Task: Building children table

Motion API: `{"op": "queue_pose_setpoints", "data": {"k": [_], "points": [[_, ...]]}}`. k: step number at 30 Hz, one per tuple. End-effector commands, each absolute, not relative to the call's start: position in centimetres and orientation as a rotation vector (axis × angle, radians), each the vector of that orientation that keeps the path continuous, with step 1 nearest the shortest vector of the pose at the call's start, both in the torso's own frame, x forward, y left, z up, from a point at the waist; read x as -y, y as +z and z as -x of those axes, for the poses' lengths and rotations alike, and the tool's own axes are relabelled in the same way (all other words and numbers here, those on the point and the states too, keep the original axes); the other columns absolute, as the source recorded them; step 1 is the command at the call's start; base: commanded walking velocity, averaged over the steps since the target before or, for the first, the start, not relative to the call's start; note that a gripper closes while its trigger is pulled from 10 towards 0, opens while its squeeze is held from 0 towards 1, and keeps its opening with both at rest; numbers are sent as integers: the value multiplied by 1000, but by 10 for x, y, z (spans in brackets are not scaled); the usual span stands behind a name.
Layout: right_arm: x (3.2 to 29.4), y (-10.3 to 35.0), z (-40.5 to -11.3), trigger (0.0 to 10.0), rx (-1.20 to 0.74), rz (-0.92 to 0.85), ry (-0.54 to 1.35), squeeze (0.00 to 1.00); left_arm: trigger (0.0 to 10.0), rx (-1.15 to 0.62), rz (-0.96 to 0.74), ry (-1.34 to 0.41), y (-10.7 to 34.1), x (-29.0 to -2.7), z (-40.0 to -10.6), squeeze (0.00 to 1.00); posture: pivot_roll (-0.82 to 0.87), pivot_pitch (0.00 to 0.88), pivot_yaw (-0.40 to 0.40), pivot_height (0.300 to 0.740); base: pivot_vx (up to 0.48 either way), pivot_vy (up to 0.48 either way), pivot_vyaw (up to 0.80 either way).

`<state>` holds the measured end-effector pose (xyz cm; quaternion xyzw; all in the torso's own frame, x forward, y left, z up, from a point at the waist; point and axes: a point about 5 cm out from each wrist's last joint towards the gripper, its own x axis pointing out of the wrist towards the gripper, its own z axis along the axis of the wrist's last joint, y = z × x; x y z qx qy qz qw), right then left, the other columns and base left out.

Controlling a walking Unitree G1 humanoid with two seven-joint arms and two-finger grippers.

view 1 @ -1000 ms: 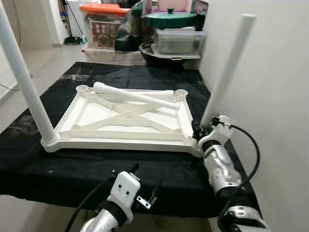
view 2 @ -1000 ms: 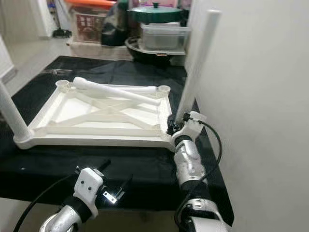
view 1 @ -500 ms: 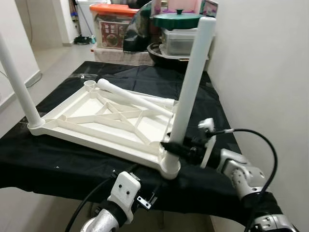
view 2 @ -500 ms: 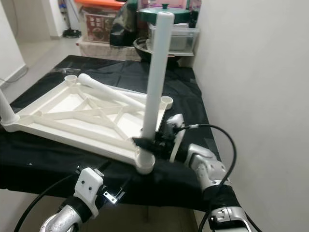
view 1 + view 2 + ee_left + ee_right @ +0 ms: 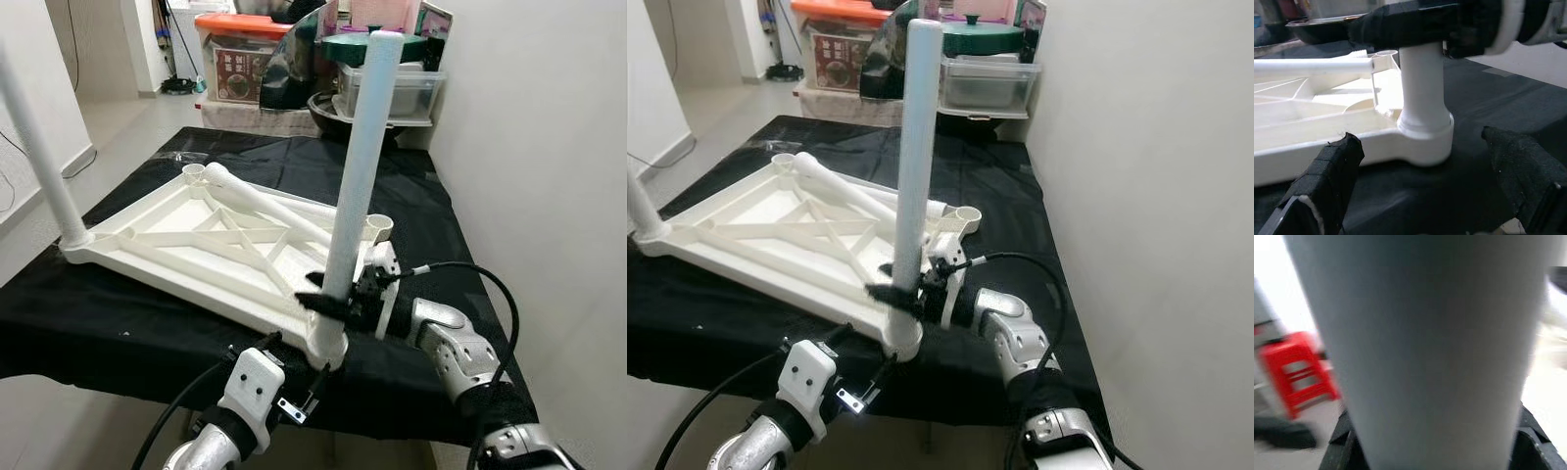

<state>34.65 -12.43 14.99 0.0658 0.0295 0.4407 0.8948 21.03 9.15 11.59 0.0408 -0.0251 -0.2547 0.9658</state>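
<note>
You are seating a leg in the upturned white tabletop (image 5: pixel 186 250), which lies on the black cloth (image 5: pixel 118 323). Your right gripper (image 5: pixel 328 304) is clamped around the near-right leg (image 5: pixel 355 166) low down, just above its corner socket (image 5: pixel 1425 142). Your left gripper (image 5: pixel 1425 196) hovers just in front of that socket, fingers (image 5: pixel 1327 171) spread wide and holding nothing. Another leg (image 5: pixel 39 157) stands at the near-left corner, and a loose leg (image 5: pixel 265 201) lies across the frame. Next, I judge, you press this leg home, then fetch the loose one.
</note>
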Motion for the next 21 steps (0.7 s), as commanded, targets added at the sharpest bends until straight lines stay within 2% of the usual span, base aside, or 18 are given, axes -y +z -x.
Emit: {"op": "queue_pose_setpoints", "data": {"k": [1, 2, 4, 5, 6, 7, 9, 11, 12, 13, 14, 21], "points": [[142, 139, -356, 0, -106, -172, 671, 0, 10000, 32, -71, -522, 112, -91, -209, 0, 104, 0, -77, 740, 0, 0, 0], [142, 139, -356, 0, -106, -172, 671, 0, 10000, 32, -71, -522, 112, -91, -209, 0, 104, 0, -77, 740, 0, 0, 0], [170, 129, -366, 0, -131, -138, 299, 0, 10000, 31, -70, -523, 112, -91, -209, 0, 105, 0, -78, 740, 0, 0, 0], [170, 129, -366, 0, -131, -138, 299, 0, 10000, 31, -70, -523, 112, -91, -209, 0, 105, 0, -78, 740, 0, 0, 0], [181, 127, -368, 0, -135, -114, 165, 0, 10000, 31, -69, -523, 112, -91, -209, 0, 105, 0, -78, 740, 0, 0, 0], [181, 127, -368, 0, -135, -114, 165, 0, 10000, 31, -69, -523, 112, -91, -209, 0, 105, 0, -78, 740, 0, 0, 0], [216, 122, -363, 0, -146, -81, -194, 0, 10000, 30, -68, -526, 112, -90, -209, 0, 103, 0, -78, 740, 0, 0, 0], [216, 122, -363, 0, -146, -81, -194, 0, 10000, 30, -68, -526, 112, -90, -209, 0, 103, 0, -78, 740, 0, 0, 0], [227, 119, -360, 0, -153, -87, -311, 0, 10000, 30, -68, -527, 112, -90, -209, 0, 103, 0, -78, 740, 0, 0, 0], [227, 119, -360, 0, -153, -87, -311, 0, 10000, 30, -68, -527, 112, -90, -209, 0, 103, 0, -78, 740, 0, 0, 0], [241, 119, -356, 0, -167, -116, -468, 0, 10000, 29, -67, -529, 112, -90, -209, 0, 101, 0, -77, 740, 0, 0, 0], [256, 123, -354, 0, -176, -177, -730, 0, 10000, 27, -67, -535, 111, -90, -209, 0, 100, 0, -76, 740, 0, 0, 0]]}}
